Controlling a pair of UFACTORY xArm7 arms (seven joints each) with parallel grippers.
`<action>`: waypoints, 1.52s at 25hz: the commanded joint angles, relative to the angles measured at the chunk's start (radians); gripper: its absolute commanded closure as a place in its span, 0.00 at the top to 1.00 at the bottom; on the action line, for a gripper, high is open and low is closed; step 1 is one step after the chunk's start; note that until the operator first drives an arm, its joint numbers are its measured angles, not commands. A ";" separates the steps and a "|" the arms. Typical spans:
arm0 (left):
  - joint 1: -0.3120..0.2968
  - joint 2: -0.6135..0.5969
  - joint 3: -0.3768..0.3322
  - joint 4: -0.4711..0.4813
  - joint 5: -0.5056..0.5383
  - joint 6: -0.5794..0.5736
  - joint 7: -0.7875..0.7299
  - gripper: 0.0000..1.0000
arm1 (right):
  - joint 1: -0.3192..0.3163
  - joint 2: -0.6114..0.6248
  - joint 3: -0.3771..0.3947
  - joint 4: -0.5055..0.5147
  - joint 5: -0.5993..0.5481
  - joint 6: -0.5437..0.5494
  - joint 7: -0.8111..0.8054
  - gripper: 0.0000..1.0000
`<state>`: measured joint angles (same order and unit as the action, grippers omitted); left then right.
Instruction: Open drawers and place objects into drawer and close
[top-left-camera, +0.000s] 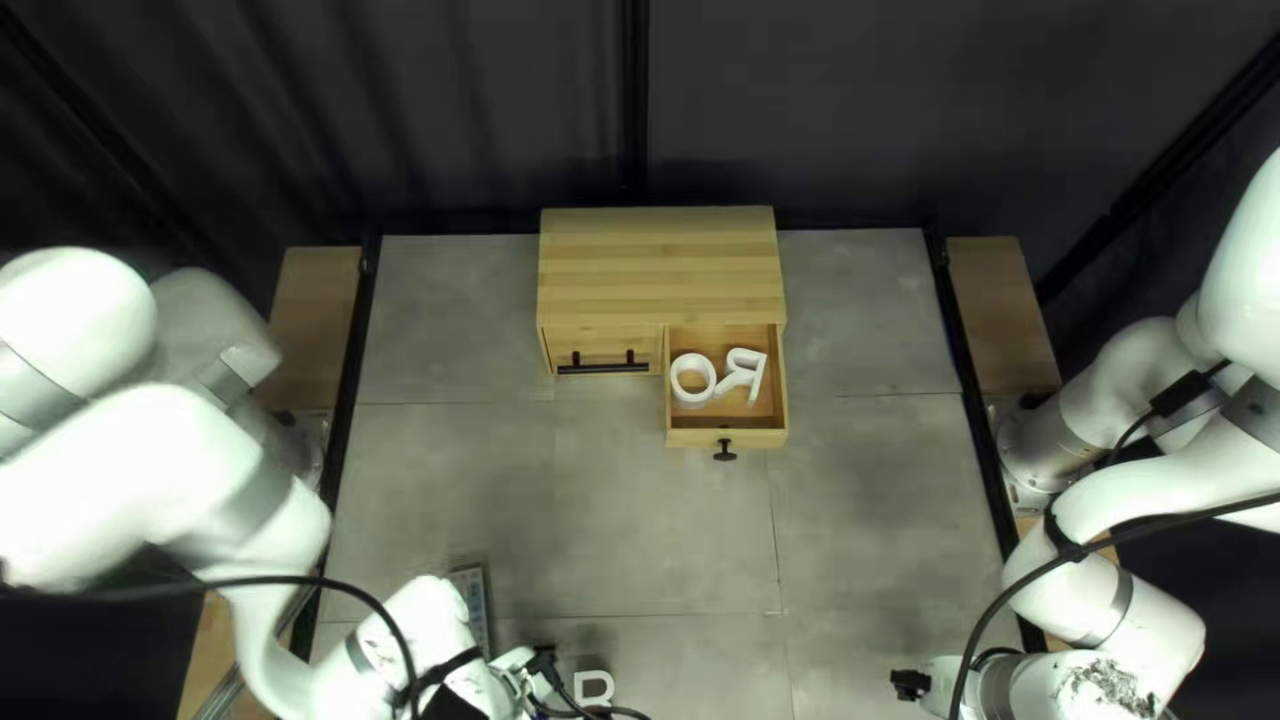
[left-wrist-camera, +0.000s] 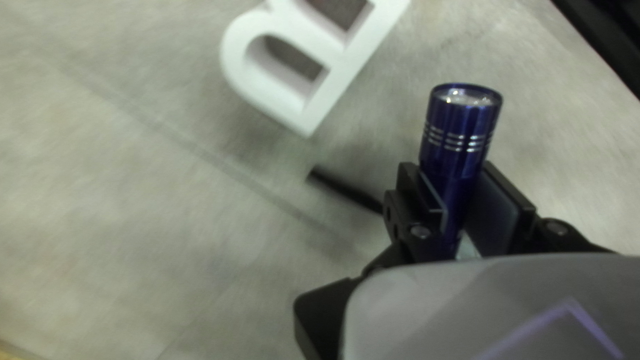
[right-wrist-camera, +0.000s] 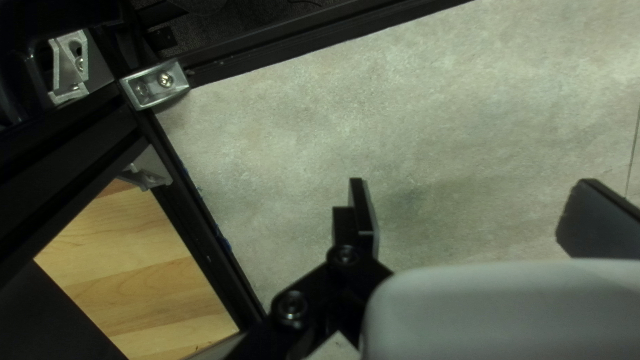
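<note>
- While my left gripper (left-wrist-camera: 449, 172) clasped the blue flashlight (left-wrist-camera: 460, 123), near left, my right gripper (right-wrist-camera: 471, 182) hung released.
- Placing seemed in hand, calling for a carry to the far, open drawer (top-left-camera: 691, 438).

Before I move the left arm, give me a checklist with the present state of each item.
1. Flashlight held between both fingers of the left gripper: ok.
2. Right-hand drawer pulled open to receive it: ok.
3. Drawer empty: not ok, a white O and a white R lie inside.
4. Loose white letter put away: not ok, it is on the table ahead of the left gripper.
5. Right gripper open, with nothing between its fingers: ok.
6. Flashlight's back end off the table: cannot tell, it is hidden.
</note>
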<state>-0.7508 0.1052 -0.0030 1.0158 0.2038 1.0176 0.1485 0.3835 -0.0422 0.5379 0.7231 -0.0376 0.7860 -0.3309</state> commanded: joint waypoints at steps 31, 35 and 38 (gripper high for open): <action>0.152 -0.107 0.154 0.077 0.135 0.143 0.876 0.00 | 0.000 0.000 0.000 0.000 0.000 0.000 0.000 1.00; 0.165 -0.116 0.168 0.115 0.159 0.159 0.936 0.00 | 0.000 0.000 0.000 0.000 0.000 0.000 0.000 1.00; 0.176 -0.110 0.179 0.130 0.190 0.148 0.994 0.00 | 0.000 0.000 0.000 0.000 0.000 0.000 0.000 1.00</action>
<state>-0.5843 -0.0076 0.1666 1.1336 0.3682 1.1755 1.0984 0.3835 -0.0422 0.5379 0.7231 -0.0376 0.7860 -0.3309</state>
